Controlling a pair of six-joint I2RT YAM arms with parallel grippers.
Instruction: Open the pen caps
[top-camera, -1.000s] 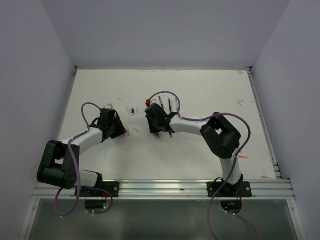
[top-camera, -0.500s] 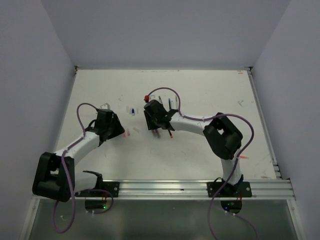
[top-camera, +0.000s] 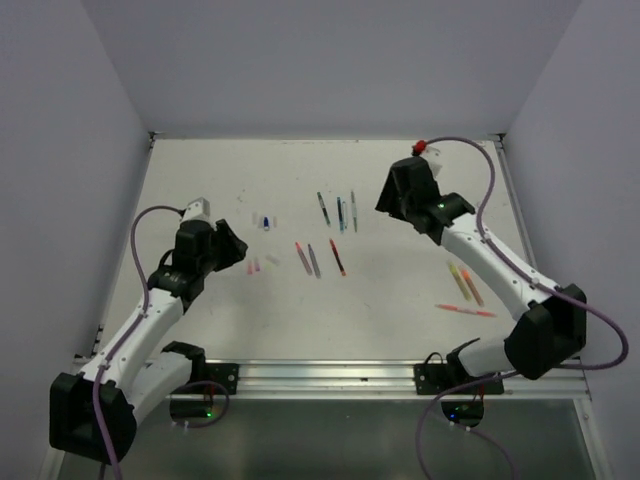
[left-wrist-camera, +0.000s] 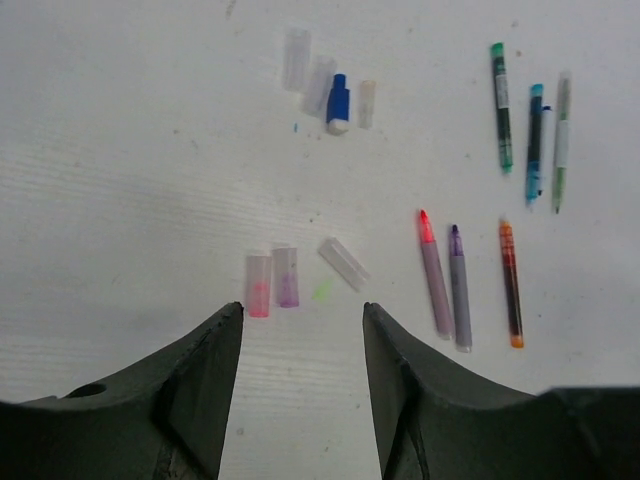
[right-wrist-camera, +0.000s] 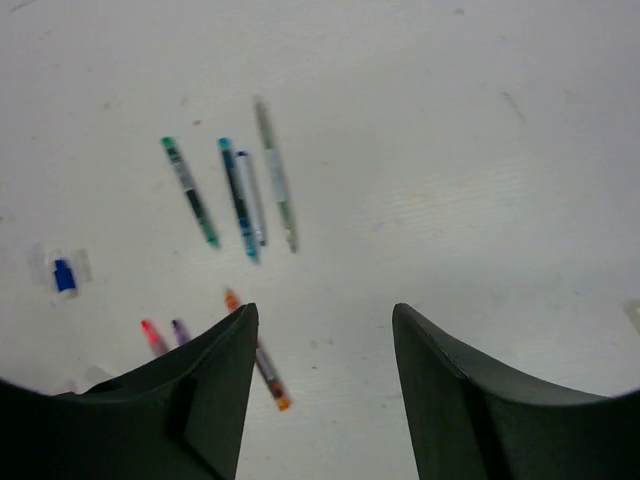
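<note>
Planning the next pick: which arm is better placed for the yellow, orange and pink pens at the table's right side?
Right. Those pens lie beside the right arm; the right fingers are open, while the left fingers hover far off, by the loose caps.

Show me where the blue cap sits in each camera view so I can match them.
Top external: blue cap left of centre.
Left wrist: upper middle, among clear caps.
Right wrist: far left edge, just below mid-height.
Shared landmark: the green pen, leftmost of its pen cluster in every view.
</note>
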